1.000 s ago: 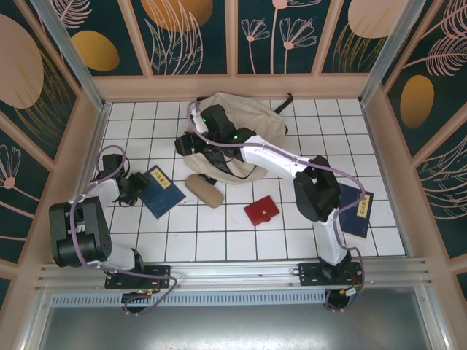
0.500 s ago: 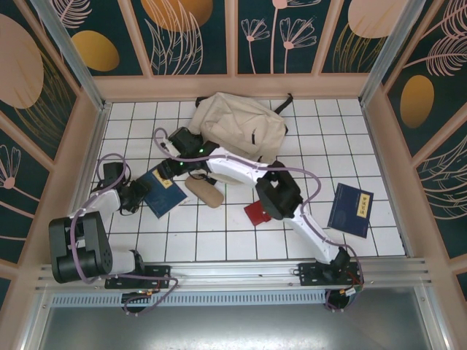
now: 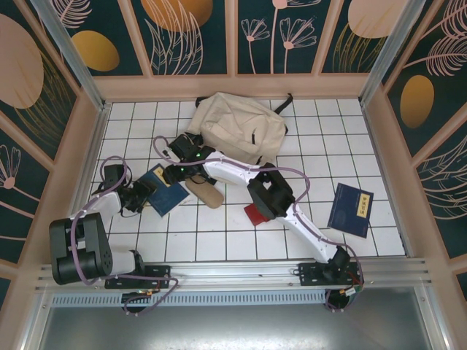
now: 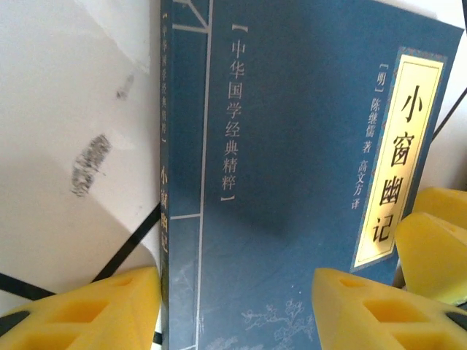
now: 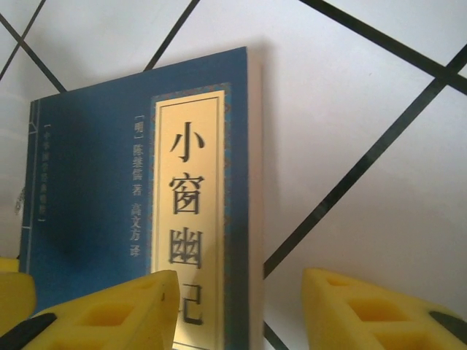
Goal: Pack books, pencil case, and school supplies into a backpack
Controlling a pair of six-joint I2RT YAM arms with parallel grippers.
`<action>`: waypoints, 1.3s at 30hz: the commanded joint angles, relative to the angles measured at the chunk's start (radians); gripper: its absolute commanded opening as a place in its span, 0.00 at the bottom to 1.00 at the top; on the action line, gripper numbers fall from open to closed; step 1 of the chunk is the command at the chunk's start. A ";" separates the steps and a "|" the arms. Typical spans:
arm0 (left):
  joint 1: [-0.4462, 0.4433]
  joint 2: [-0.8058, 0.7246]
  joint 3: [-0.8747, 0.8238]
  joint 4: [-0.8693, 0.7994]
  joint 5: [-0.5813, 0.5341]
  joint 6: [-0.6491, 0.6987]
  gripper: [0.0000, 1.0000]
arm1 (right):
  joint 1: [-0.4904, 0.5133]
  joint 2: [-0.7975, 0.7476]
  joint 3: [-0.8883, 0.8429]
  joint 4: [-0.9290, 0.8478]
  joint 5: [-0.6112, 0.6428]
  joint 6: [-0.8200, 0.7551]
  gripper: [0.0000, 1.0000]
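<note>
So it's navy books (image 3: 164, 191) with pale yellow labels (image 5: 188, 211), a plain cream-beige backpack (image 3: 241, 127), a tan-brown pencil case (image 3: 206, 192), a little red case (image 3: 252, 216), plus a white worktop (image 3: 219, 240) gridded with dark lines.

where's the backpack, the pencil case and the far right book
backpack (image 3: 244, 131): top external view, middle of its beige fabric
pencil case (image 3: 209, 195): top external view, middle of the pouch
far right book (image 3: 351, 210): top external view, centre of its cover

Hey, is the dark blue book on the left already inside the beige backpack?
Out. The thin navy-blue book lies on the white tiled table, apart from the cream-beige fabric backpack.
</note>
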 commanded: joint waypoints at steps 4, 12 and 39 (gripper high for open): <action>-0.001 0.022 -0.012 0.044 0.064 -0.012 0.54 | 0.009 0.020 0.049 -0.053 -0.156 -0.035 0.40; -0.001 0.035 -0.019 0.056 0.046 -0.018 0.53 | 0.006 -0.042 0.031 -0.021 -0.331 -0.004 0.32; 0.000 -0.173 0.081 -0.031 -0.054 -0.036 0.94 | -0.114 -0.262 -0.160 0.212 -0.439 0.248 0.00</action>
